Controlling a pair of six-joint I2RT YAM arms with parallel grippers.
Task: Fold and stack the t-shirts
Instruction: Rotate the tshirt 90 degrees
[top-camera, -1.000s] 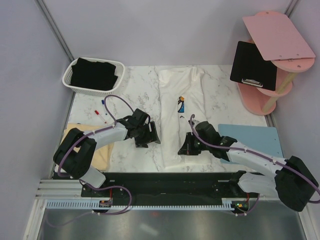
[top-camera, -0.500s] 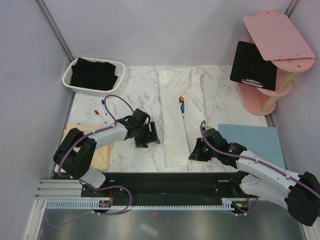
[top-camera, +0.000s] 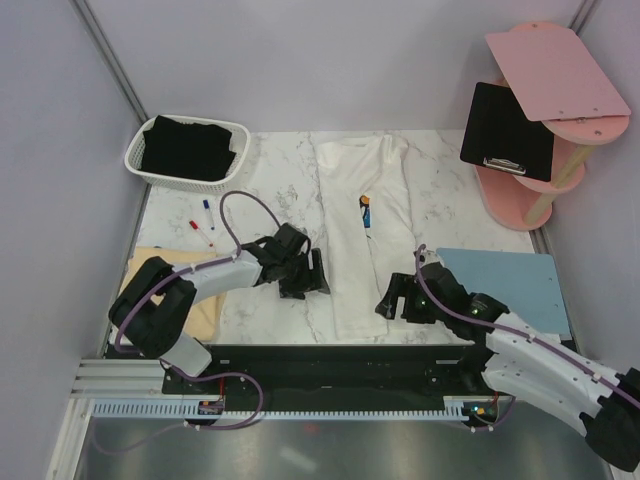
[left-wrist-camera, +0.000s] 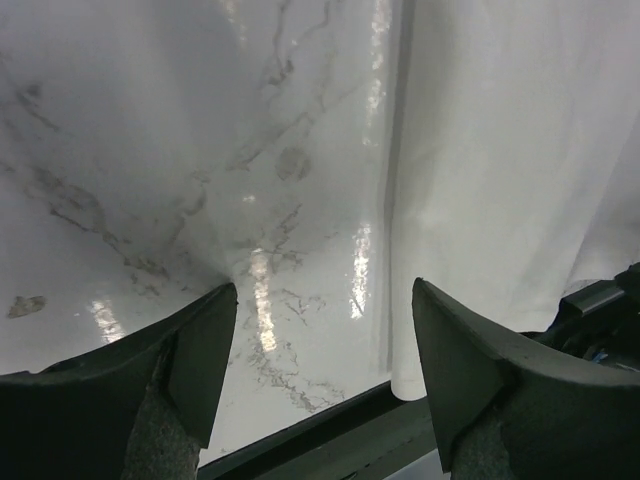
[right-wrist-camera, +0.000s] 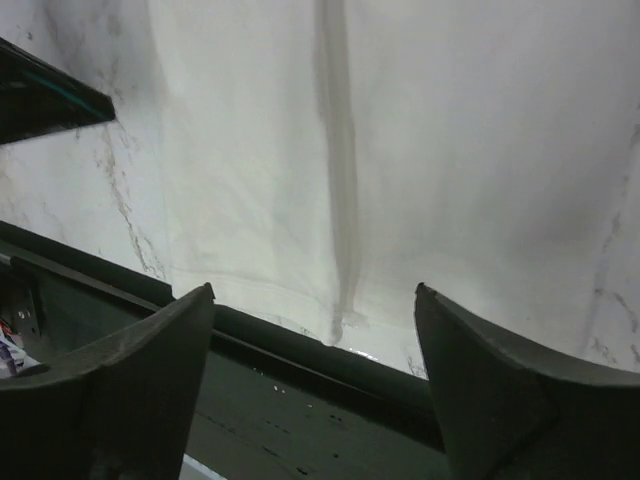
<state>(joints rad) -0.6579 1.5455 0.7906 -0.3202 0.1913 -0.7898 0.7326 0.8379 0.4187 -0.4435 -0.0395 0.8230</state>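
The white t-shirt (top-camera: 352, 255) lies in a long narrow strip down the middle of the marble table, with a sliver of its blue print (top-camera: 365, 212) showing at a fold. My left gripper (top-camera: 314, 275) is open just left of the strip and holds nothing; its wrist view shows the shirt's edge (left-wrist-camera: 500, 160) to the right of the left gripper (left-wrist-camera: 325, 370). My right gripper (top-camera: 386, 303) is open beside the hem's right corner. In its own view the right gripper (right-wrist-camera: 315, 370) is apart from the hem (right-wrist-camera: 300, 200). A black t-shirt (top-camera: 188, 148) fills the basket. A pale yellow t-shirt (top-camera: 207, 312) lies under the left arm.
The white basket (top-camera: 135, 163) stands at the back left, with markers (top-camera: 203, 226) in front of it. A light-blue mat (top-camera: 510, 285) lies at the right. A black clipboard (top-camera: 508, 130) rests on the pink shelf (top-camera: 555, 70) at the back right. The black rail (top-camera: 330, 360) borders the near edge.
My right gripper has opened, let go of the white t-shirt's hem and drawn back to the right. The left gripper has shifted right, closer to the strip.
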